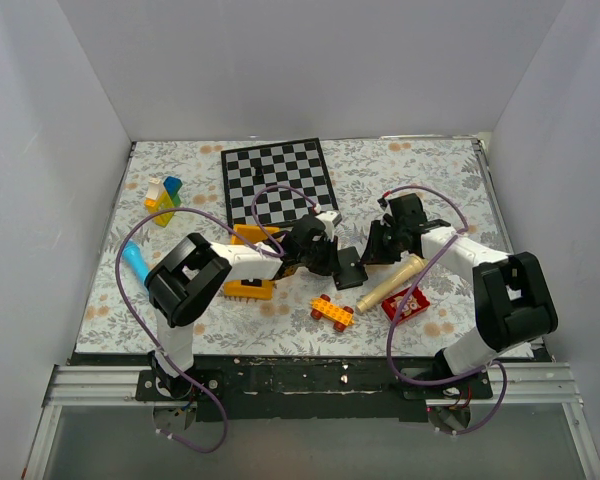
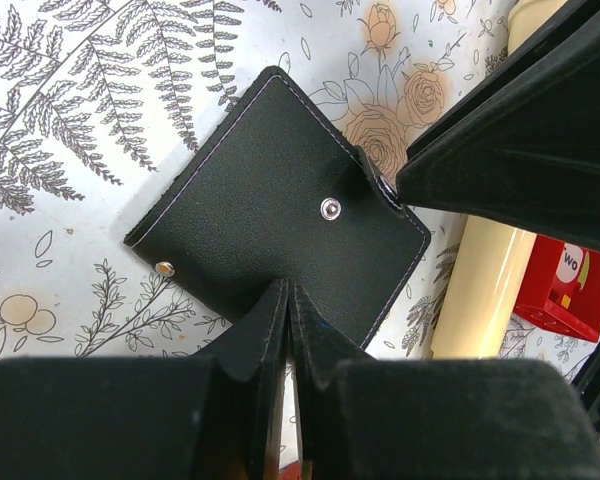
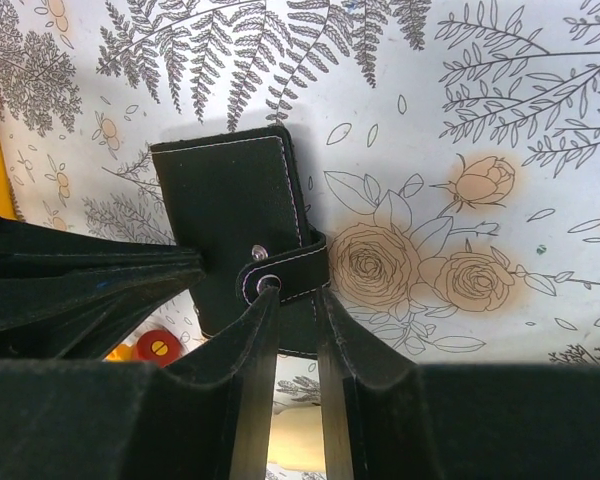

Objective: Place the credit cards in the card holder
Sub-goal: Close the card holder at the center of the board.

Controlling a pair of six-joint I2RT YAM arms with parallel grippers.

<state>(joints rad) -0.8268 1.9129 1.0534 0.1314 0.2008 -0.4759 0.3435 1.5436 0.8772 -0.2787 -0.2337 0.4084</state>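
The card holder [image 1: 350, 268] is a black folding wallet lying closed on the floral cloth at mid-table. It also shows in the left wrist view [image 2: 270, 200] and the right wrist view [image 3: 230, 190]. My left gripper [image 1: 325, 258] is shut, its tips over the wallet's near edge [image 2: 286, 300]. My right gripper [image 1: 376, 246] stands at the wallet's other side. Its jaws are a narrow gap apart, tips [image 3: 297, 295] resting on the snap tab [image 3: 290, 268]. The tab is lifted off its stud [image 3: 260, 253]. No credit cards are in view.
A chessboard [image 1: 276, 180] lies behind the arms. Orange bricks [image 1: 250, 290] and an orange wheeled brick [image 1: 332, 312] lie nearby. A cream wooden peg [image 1: 390, 285] and a red box [image 1: 406, 304] sit right of the wallet. Coloured blocks [image 1: 163, 195] and a blue tube [image 1: 135, 263] are at left.
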